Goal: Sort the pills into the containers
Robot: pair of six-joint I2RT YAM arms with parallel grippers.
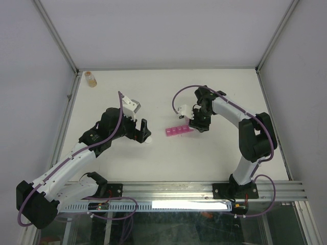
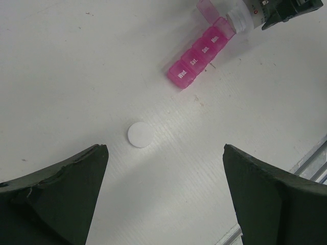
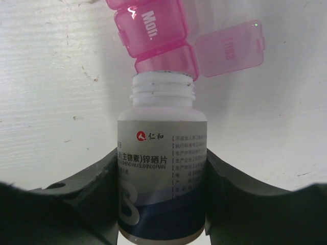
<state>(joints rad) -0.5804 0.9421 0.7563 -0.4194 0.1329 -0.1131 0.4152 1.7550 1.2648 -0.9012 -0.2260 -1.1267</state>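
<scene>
The containers are the compartments of a pink organiser strip (image 1: 177, 131) (image 2: 196, 60) lying mid-table. Its end compartment (image 3: 166, 64) has its lid (image 3: 230, 48) flipped open; the one marked "Mon." (image 3: 150, 28) is closed. My right gripper (image 3: 161, 173) (image 1: 196, 124) is shut on an uncapped white bottle (image 3: 161, 153), tipped so its mouth (image 3: 163, 81) is at the open compartment. No pills show in any view. My left gripper (image 2: 164, 150) (image 1: 142, 133) is open above the table with nothing between its fingers, left of the strip.
A round white cap (image 2: 139, 135) (image 1: 147, 141) lies flat on the table just ahead of the left fingers. A small amber bottle (image 1: 91, 78) stands in the far left corner. A metal rail (image 1: 204, 190) runs along the near edge.
</scene>
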